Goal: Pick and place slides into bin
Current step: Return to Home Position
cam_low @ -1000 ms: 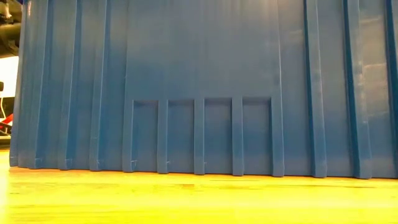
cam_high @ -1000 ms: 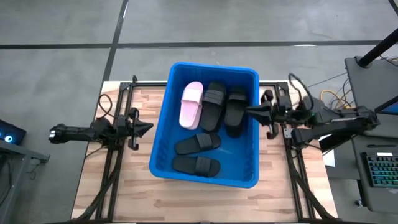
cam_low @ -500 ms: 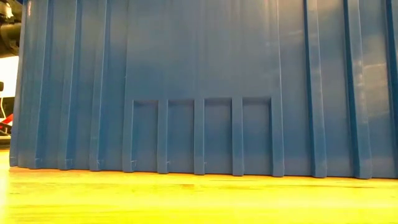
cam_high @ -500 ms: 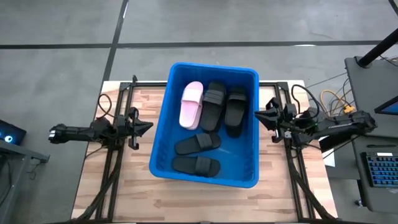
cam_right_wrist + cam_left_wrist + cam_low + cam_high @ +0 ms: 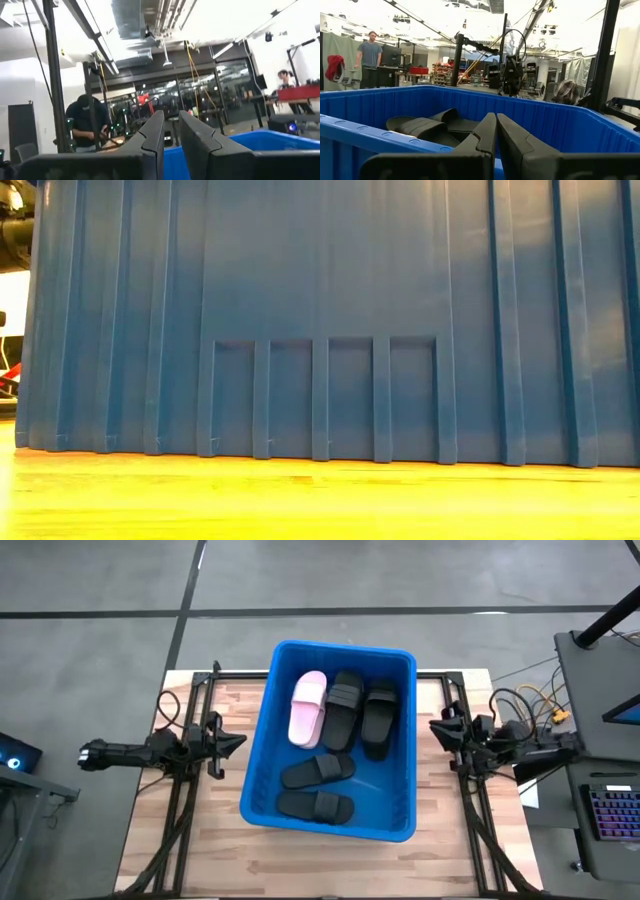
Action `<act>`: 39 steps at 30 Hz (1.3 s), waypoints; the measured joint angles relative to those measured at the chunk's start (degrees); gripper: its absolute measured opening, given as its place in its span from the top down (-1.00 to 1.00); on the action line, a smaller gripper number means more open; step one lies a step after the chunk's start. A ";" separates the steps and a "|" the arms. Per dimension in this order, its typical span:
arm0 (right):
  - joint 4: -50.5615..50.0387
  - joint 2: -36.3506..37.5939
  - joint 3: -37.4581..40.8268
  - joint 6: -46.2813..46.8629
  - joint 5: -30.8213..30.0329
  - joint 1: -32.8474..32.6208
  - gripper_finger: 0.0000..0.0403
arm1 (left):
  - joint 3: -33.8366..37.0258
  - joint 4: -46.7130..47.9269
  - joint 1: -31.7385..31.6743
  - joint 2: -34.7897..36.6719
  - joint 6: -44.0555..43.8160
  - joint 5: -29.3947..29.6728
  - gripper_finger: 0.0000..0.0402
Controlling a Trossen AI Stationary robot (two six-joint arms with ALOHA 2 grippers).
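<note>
Plank-wood table [image 5: 215, 840], deep ribbed blue bin [image 5: 330, 826] dead centre
Four matte black slides [image 5: 345, 705] and two stacked pink slides [image 5: 307, 708] lie inside; flanking it, left gripper [image 5: 235, 740] fingers pressed together, right gripper [image 5: 437, 730] fingers a slit apart

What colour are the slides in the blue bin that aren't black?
Pale pink; the flat ribbed-strap slides show best in the high view.

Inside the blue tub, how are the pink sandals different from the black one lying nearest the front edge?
The pink slides are pale; the nearest black slide is dark. The pink slides lie lengthwise at the bin's far end, by its left wall; the black slide lies crosswise at the near end. All rest strap-up inside the bin, with the left gripper and right gripper outside it.
</note>
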State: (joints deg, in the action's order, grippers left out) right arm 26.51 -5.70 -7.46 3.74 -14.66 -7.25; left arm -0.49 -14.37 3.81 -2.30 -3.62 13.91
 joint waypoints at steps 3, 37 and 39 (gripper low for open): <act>-0.76 4.54 2.01 -0.94 0.00 0.00 0.74 | 0.00 0.02 0.02 -0.04 -0.06 -0.02 1.00; -20.85 5.73 6.57 1.35 9.79 -0.02 0.96 | 0.02 2.41 0.00 -1.99 -0.44 -0.65 1.00; -20.84 5.73 6.61 2.31 9.48 -0.02 0.96 | 0.02 4.43 0.00 -2.79 -0.46 -1.80 1.00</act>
State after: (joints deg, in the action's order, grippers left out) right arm 5.67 0.03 -0.84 6.05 -5.17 -7.27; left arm -0.47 -9.94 3.81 -5.10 -4.08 12.11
